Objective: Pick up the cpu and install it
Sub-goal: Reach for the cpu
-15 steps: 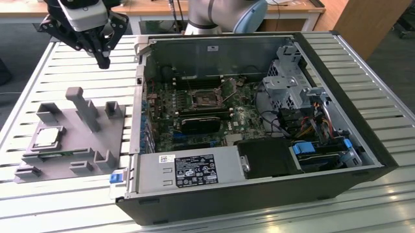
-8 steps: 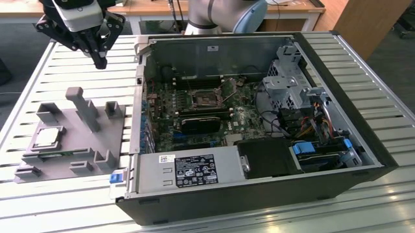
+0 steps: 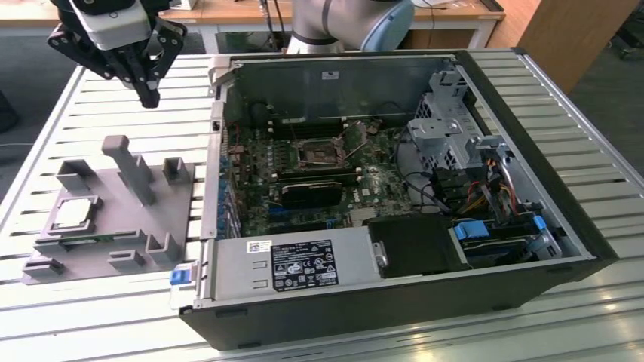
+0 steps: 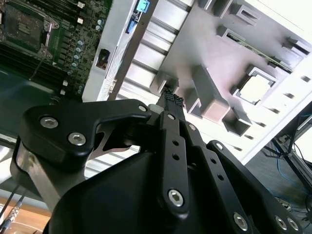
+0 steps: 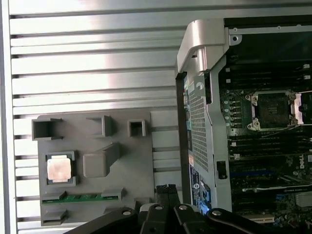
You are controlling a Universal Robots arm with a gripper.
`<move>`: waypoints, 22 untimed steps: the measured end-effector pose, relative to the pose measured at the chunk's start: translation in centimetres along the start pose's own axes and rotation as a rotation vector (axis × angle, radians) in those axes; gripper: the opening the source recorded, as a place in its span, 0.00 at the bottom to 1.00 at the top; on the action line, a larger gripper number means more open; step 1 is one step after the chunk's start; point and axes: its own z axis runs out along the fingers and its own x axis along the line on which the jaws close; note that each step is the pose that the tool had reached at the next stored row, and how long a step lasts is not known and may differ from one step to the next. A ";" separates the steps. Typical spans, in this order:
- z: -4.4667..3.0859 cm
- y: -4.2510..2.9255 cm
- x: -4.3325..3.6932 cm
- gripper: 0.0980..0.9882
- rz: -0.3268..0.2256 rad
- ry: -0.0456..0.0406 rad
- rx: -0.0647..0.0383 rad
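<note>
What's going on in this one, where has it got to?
A single robot arm's gripper hangs above the slatted table, near the edge of the grey fixture tray, with its fingers closed on nothing. The cpu lies in its pocket on the tray, untouched, so it has not yet been picked up. Beside the tray stands the open computer case, with the motherboard socket visible inside.

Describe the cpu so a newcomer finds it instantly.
Start at the open computer case; on the exterior view's left of it, a grey fixture tray lies on the slatted table. The cpu sits flat in a square pocket there: the only shiny silver square among matte grey posts and blocks.
</note>
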 end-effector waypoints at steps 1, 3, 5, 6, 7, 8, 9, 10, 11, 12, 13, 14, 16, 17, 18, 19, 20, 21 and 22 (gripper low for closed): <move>0.00 -0.01 0.13 0.01 0.000 0.0001 0.000; 0.00 -0.03 0.35 0.01 0.000 0.0002 0.000; 0.00 -0.04 0.57 0.01 0.000 0.0004 0.000; 0.01 -0.05 0.66 0.01 0.000 0.0005 0.000; 0.01 -0.06 0.75 0.01 0.000 0.0006 0.000; 0.01 -0.06 0.85 0.01 0.000 0.0006 0.000; 0.02 -0.07 0.95 0.01 0.000 0.0006 0.000; 0.01 -0.08 1.04 0.01 0.000 0.0007 0.000; 0.02 -0.08 1.11 0.01 0.000 0.0008 0.000; 0.02 -0.09 1.18 0.01 0.000 0.0009 0.000; 0.02 -0.10 1.25 0.01 0.000 0.0010 0.000; 0.02 -0.10 1.33 0.01 0.000 0.0010 0.000; 0.02 -0.11 1.48 0.01 0.000 0.0011 0.000; 0.02 -0.12 1.56 0.01 0.000 0.0012 0.000; 0.03 -0.13 1.64 0.01 0.000 0.0013 0.000; 0.03 -0.13 1.72 0.01 0.000 0.0013 0.000; 0.03 -0.14 1.80 0.01 0.000 0.0014 0.000; 0.03 -0.14 1.88 0.01 0.000 0.0015 0.000; 0.04 -0.15 1.95 0.01 0.000 0.0015 0.000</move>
